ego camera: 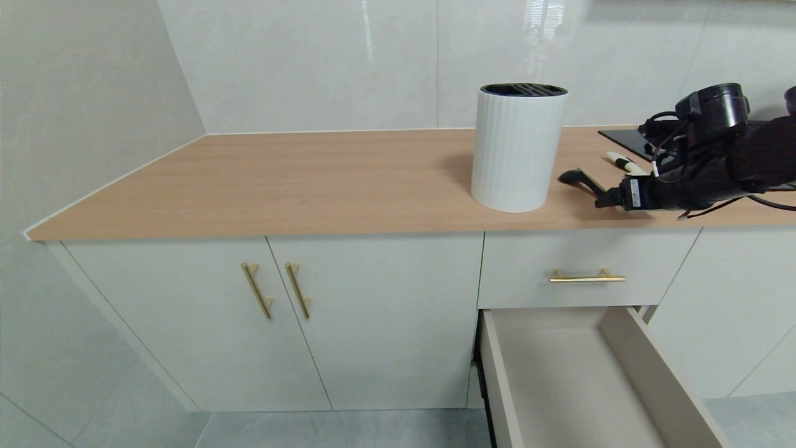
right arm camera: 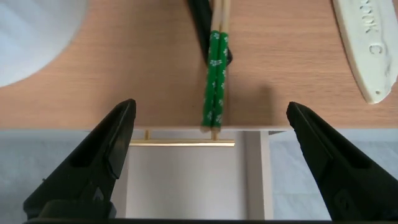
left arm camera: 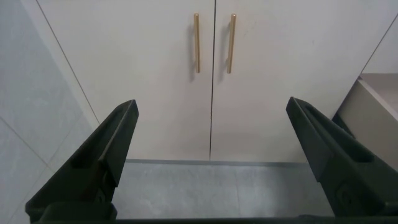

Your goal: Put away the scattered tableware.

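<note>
Head view: drawer (ego camera: 497,373) open, left hand (left arm camera: 211,104) and right hand (right arm camera: 211,107) spread, chopsticks (right arm camera: 216,81) near white holder (ego camera: 517,149).

From the corner wall to the tall ribbed holder (ego camera: 518,149), the countertop (ego camera: 280,180) gives a long run of wood for any approach. Past the holder it gets crowded. The right gripper (right arm camera: 209,107) has its jaws spread wide either side of the chopsticks (right arm camera: 216,87) at the front edge. A black utensil (right arm camera: 199,18) touches them, a white utensil (right arm camera: 364,50) lies apart, and the holder stands close on the robot's left. Below, the lower drawer (ego camera: 497,373) stands pulled out, reachable from above.
</note>
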